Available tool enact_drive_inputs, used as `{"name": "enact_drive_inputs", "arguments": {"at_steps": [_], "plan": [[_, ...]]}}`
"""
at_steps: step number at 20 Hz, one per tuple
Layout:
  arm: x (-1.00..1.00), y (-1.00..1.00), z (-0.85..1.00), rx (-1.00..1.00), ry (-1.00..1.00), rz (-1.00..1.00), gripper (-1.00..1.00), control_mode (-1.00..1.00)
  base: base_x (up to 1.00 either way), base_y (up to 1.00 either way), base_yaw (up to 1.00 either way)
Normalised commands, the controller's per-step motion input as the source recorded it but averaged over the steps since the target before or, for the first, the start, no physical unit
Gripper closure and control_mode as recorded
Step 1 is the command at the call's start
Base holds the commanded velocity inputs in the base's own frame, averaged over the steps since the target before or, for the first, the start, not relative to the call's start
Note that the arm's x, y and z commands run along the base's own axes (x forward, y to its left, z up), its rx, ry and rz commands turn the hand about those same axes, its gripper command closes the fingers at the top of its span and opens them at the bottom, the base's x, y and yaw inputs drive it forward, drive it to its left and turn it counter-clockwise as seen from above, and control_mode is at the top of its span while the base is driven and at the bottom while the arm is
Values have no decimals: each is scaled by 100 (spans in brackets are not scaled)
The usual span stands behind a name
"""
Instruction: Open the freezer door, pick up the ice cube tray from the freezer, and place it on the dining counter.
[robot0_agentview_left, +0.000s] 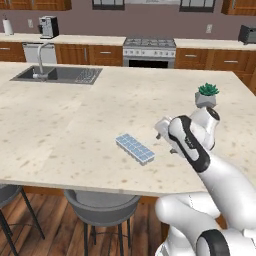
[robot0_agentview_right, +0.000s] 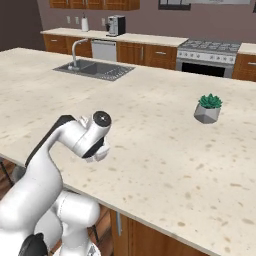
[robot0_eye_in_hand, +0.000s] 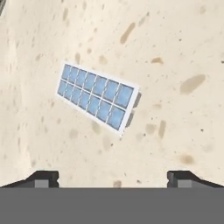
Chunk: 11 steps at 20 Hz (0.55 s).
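No writing can be read. The sink (robot0_agentview_left: 57, 75) sits at far left of the surface (robot0_agentview_left: 60, 130); the tray (robot0_agentview_left: 135, 148) lies flat mid-surface, cells seemingly filled; the pincer (robot0_eye_in_hand: 113, 178) hangs open to its right; plant (robot0_agentview_left: 207, 95) right.

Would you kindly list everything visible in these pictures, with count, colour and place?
pale blue ice cube tray: one, blue cells with white rim, flat on the dining counter near its front edge
beige speckled dining counter: one, beige stone, filling the foreground
inset steel sink: one, grey, far left of the counter, with a faucet
small potted plant: one, green in a grey pot, right side of the counter
grey stools: two, below the counter's front edge
steel stove: one, back wall
coffee machine: one, wall counter
gripper: one, dark tips, open, to the right of the tray
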Motion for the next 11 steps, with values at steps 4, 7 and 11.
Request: {"name": "enact_drive_inputs", "arguments": {"at_steps": [4, 7, 11], "plan": [[-28, -16, 100, 5, 15, -4, -100, -100, 0, 0, 0], [-49, -15, 100, 4, 11, -6, -100, -100, 0, 0, 0], [-81, -29, 99, 6, 4, -4, -100, -100, 0, 0, 0]]}}
